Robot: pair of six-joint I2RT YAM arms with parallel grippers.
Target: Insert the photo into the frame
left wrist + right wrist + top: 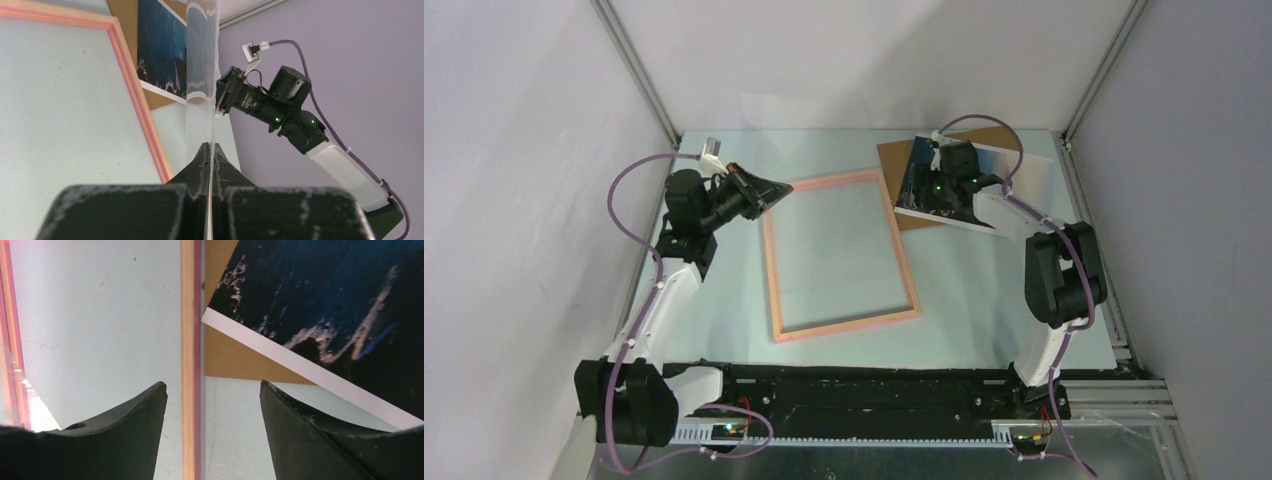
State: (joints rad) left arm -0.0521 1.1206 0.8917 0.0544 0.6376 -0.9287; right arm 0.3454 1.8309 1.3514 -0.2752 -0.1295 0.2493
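Note:
The pink frame (844, 325) lies flat mid-table. Its rail (140, 100) also shows in the left wrist view. The photo (916, 176), a dark blue seascape with a white border, lies askew on a brown backing board (892, 158) just right of the frame's far right corner. My right gripper (931, 192) hovers over the photo's near left part. In its wrist view the right gripper (213, 384) is open, straddling the frame's rail (190, 315) with nothing between its fingers, and the photo (340, 290) is ahead to the right. My left gripper (210, 146) is shut on a thin clear sheet (200, 60), seen edge-on, at the frame's far left corner (779, 190).
White enclosure walls and metal posts (639, 80) ring the pale green table. The backing board (225, 355) sticks out from under the photo toward the frame. The right arm (280, 105) shows across the table in the left wrist view.

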